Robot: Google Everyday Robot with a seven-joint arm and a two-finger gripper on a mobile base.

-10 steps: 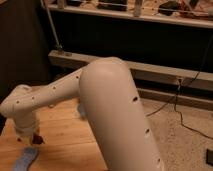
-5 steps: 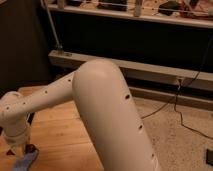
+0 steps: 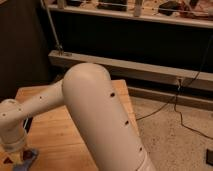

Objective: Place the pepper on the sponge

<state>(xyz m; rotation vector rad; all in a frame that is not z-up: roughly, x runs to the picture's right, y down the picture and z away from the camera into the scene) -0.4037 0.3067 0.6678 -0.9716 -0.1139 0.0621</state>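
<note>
My gripper (image 3: 14,154) is at the bottom left, low over the wooden table, mostly hidden under its white wrist. A small dark red bit of the pepper (image 3: 7,161) shows at its tip, and the gripper looks shut on it. The blue-grey sponge (image 3: 28,156) lies right beside and partly under the gripper; only one end of it shows. The pepper is just left of that end, and I cannot tell whether the two touch.
The wooden table (image 3: 70,135) reaches to the right, where its edge meets speckled floor (image 3: 175,140) with a black cable. My big white arm (image 3: 100,120) fills the middle. A dark block (image 3: 27,125) lies behind the forearm. A metal rail and dark wall stand behind.
The arm has swung down and left, carrying the gripper and the red pepper from above the table to the sponge. The view has not shifted with it.
</note>
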